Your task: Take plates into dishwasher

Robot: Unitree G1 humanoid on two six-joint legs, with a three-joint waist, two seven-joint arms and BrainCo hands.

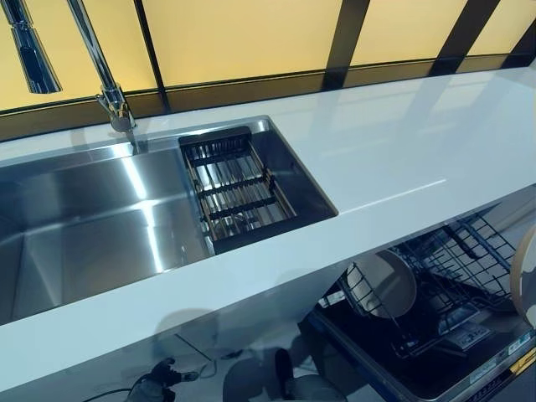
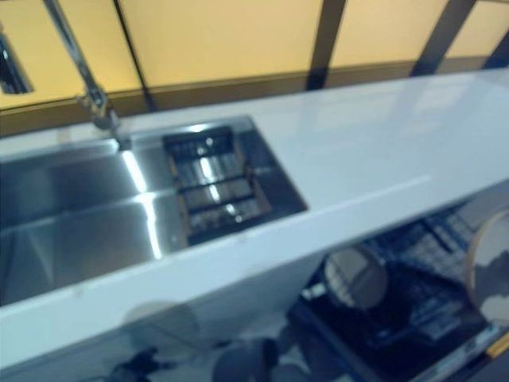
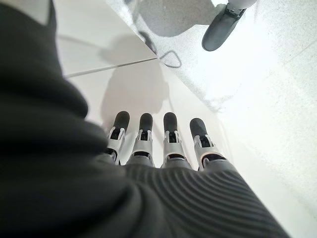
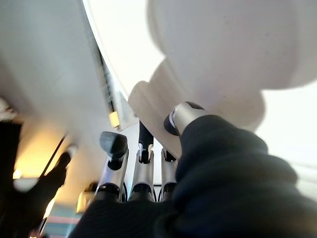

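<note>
the robot is looking down over a white counter (image 1: 402,159) with a steel sink (image 1: 92,226) set into it, a tall faucet (image 1: 105,79) rising at the sink's back edge and a dark slatted drain rack (image 1: 239,188) sitting in the sink's right end. below the counter's front edge, the dishwasher's wire rack (image 1: 452,276) is standing pulled out, with one pale plate (image 1: 385,285) already sitting upright in it. a second plate (image 1: 526,276) is showing at the far right edge, over the rack. in the right wrist view, the right hand (image 4: 141,163) is gripping that pale plate (image 4: 233,64), thumb over its rim and fingers curled behind it. the left hand (image 3: 158,148) is hanging low beside the cabinet front, its fingers straight and holding nothing, the speckled floor (image 3: 277,99) lying beyond them.
</note>
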